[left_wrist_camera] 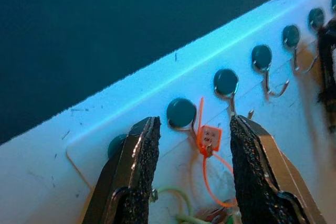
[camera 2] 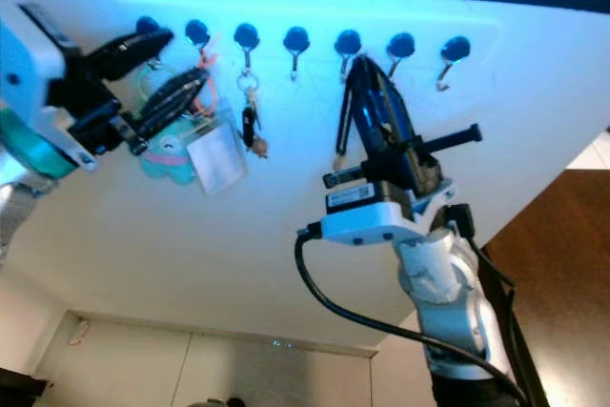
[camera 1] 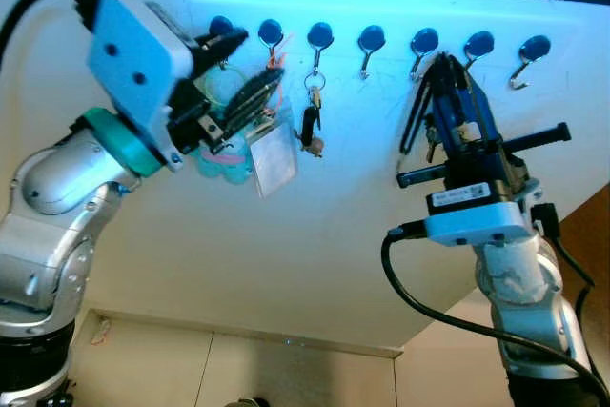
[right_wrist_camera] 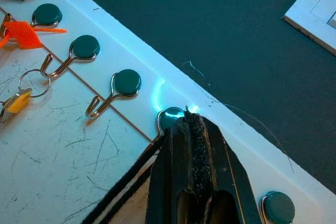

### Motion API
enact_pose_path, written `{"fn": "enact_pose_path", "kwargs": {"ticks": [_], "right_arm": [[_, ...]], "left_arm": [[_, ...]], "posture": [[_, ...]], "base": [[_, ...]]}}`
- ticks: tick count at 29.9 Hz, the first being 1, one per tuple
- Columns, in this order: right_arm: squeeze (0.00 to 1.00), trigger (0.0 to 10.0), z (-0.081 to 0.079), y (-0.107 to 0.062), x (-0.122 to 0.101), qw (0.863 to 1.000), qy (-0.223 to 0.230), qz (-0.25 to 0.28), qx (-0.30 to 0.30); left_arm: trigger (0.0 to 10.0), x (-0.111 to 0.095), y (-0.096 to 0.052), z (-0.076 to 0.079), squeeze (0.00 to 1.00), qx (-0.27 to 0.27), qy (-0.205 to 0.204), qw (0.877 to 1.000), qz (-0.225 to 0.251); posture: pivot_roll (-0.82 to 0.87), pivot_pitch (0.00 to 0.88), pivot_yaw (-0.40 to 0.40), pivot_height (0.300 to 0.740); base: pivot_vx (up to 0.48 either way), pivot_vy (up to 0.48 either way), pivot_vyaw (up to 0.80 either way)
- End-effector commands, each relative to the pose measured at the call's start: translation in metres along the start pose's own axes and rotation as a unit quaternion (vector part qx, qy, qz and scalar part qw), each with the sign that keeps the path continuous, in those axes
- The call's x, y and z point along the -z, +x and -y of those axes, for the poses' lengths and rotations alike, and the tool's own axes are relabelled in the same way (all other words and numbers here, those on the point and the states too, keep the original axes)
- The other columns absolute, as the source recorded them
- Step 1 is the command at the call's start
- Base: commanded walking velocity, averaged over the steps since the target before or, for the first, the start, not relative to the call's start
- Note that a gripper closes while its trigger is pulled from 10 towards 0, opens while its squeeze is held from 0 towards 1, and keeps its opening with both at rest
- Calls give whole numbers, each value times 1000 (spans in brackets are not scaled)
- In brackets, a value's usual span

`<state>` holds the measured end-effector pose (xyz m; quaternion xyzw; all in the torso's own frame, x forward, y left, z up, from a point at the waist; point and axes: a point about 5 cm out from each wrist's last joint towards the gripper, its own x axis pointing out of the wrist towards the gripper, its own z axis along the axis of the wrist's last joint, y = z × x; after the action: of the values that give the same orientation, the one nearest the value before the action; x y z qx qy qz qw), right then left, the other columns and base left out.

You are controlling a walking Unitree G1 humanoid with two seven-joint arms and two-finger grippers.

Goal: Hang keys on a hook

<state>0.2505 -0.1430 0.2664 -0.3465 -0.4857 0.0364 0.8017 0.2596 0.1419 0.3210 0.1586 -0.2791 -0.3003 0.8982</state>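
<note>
My right gripper (camera 1: 444, 66) is raised to the upper right of the left eye frame, its two black fingers pressed together on a black strap (camera 1: 412, 119) at the fifth hook (right_wrist_camera: 167, 119) of the row. In the right wrist view the closed fingertips (right_wrist_camera: 193, 129) sit right against that hook's round green cap, and the strap runs down from them toward the lower left corner of that frame.

My left gripper (camera 1: 246, 69) is in the upper left of the left eye frame with its fingers spread wide. The upper finger (camera 1: 222, 43) lies near the first hook cap (camera 1: 220, 26); the lower one (camera 1: 253, 100) crosses in front of the hanging bundle. In the left wrist view the two fingers straddle a green-capped hook (left_wrist_camera: 181, 114) and an orange tag (left_wrist_camera: 209, 137) that hangs just beside it.

Below the left gripper hang a clear plastic card sleeve (camera 1: 271, 157), a teal charm (camera 1: 221, 165) and a yellow-green cord (left_wrist_camera: 176, 203). On the third hook (camera 1: 319, 37) hangs a set of keys (camera 1: 311, 123) on a metal ring, clear of both grippers. Empty hooks follow to the right, the fourth (camera 1: 370, 43), sixth (camera 1: 478, 46) and seventh (camera 1: 532, 52).

The hooks sit on a white board (camera 1: 315, 235) with fine scratches, lit bluish along its top edge, against a dark blue wall (left_wrist_camera: 105, 35). At lower right of the frame I see brown floor (camera 2: 562, 226); at the bottom, pale panels (camera 1: 238, 369).
</note>
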Motion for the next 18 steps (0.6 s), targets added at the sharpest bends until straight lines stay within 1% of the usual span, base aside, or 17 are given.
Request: {"fn": "enact_pose_path", "kwargs": {"ticks": [1, 5, 6, 9, 10, 12, 14, 18], "right_arm": [[0, 10000, -2, 0, -1, 1000, 1, 4, -1], [0, 10000, -2, 1, -1, 1000, 0, 5, -1], [0, 10000, -1, 4, -1, 1000, -2, 9, 2], [0, 10000, -1, 4, -1, 1000, -2, 9, 2], [0, 10000, 0, 7, -1, 1000, -3, 14, 6], [0, 10000, 0, 7, -1, 1000, -3, 14, 6], [0, 10000, 1, 13, -3, 1000, -5, 22, 13], [0, 10000, 1, 15, -3, 1000, -5, 23, 15]], "left_arm": [[10000, -6, -3, 1, 0, 7, 3, 1000, 4], [10000, -8, -6, 5, 0, 26, 2, 1000, 0], [10000, -8, -9, 9, 0, 34, 1, 999, -6], [10000, -8, -9, 9, 0, 34, 1, 999, -6], [10000, -7, -11, 11, 0, 38, -1, 999, -11], [10000, -7, -11, 11, 0, 38, -1, 999, -11], [10000, -7, -13, 12, 0, 36, -6, 999, -18], [10000, -7, -13, 12, 0, 33, -8, 999, -19]], "posture": [[38, 0, 104, 740], [42, 0, 103, 740], [43, 0, 104, 740], [43, 0, 104, 740], [46, 0, 102, 740], [46, 0, 102, 740], [48, 0, 102, 740], [46, 0, 102, 740]], "base": [[0, 0, 0], [0, 0, 0], [0, 0, 0], [0, 0, 0], [0, 0, 0], [0, 0, 0], [0, 0, 0], [0, 0, 0]]}}
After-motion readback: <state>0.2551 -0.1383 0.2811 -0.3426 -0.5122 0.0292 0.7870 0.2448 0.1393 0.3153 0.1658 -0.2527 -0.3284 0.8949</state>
